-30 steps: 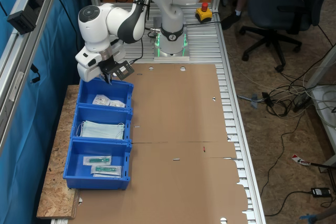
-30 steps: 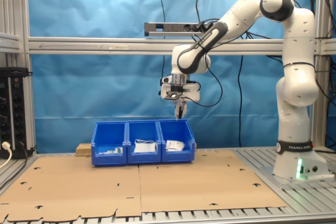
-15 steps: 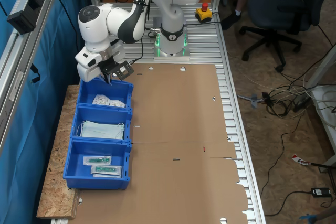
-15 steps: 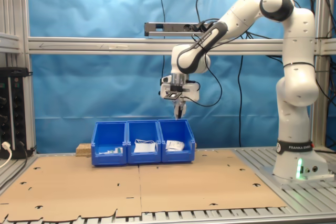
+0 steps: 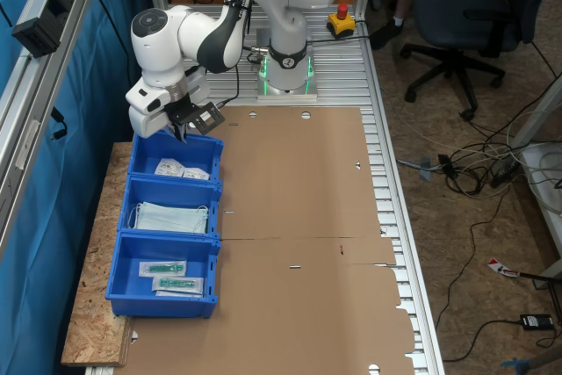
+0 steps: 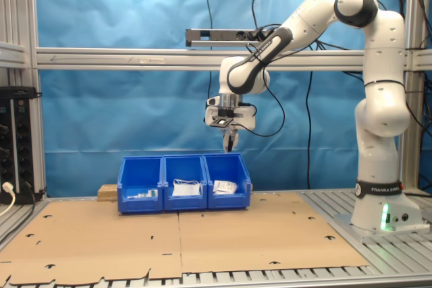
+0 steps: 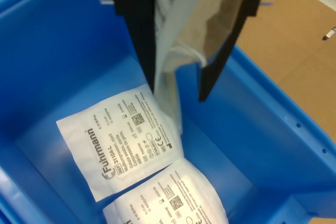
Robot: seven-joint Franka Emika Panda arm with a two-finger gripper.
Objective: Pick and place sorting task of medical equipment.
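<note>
In the wrist view the black fingers are cut off by the frame edge, and the white packet pinched between them hangs down, its upper part hidden. The gripper is closed on this packet, above the end bin of a row of three blue bins. Two more white packets lie flat on that bin's floor, side by side. In both exterior views the gripper hovers over that bin, the held packet too small to make out.
</note>
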